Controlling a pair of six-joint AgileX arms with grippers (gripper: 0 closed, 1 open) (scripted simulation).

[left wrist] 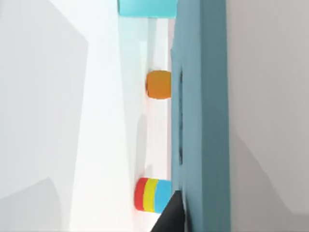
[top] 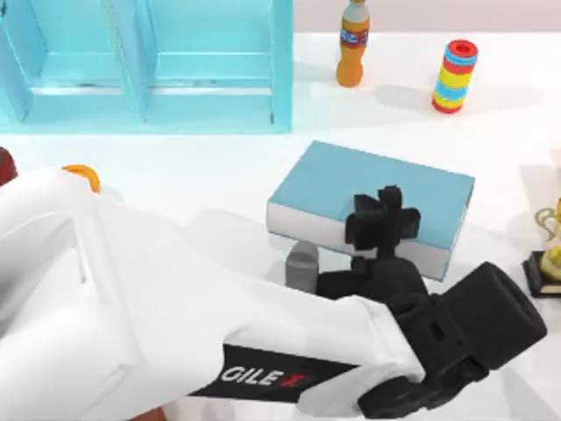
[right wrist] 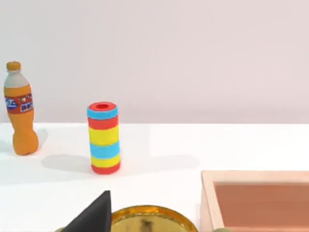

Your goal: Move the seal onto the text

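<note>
The text is a closed book with a teal-blue cover [top: 351, 175] and white page edges, held up off the table right of its middle. My left gripper [top: 383, 219] grips the book by its near edge, at the end of the big white left arm that crosses the table from the lower left. In the left wrist view the cover [left wrist: 203, 121] runs close alongside the camera. The seal is hidden, and I cannot tell whether the left gripper holds it. My right gripper [right wrist: 95, 215] stays parked at the table's right side.
A light-blue shelf unit [top: 149, 61] stands at the back left. An orange bottle [top: 352, 44] and a striped cylinder [top: 454, 76] stand at the back right. A grey cylinder [top: 302, 263] sits by the book's near-left corner. A gold trophy [top: 550, 250] and a wooden box [right wrist: 256, 198] are at the right.
</note>
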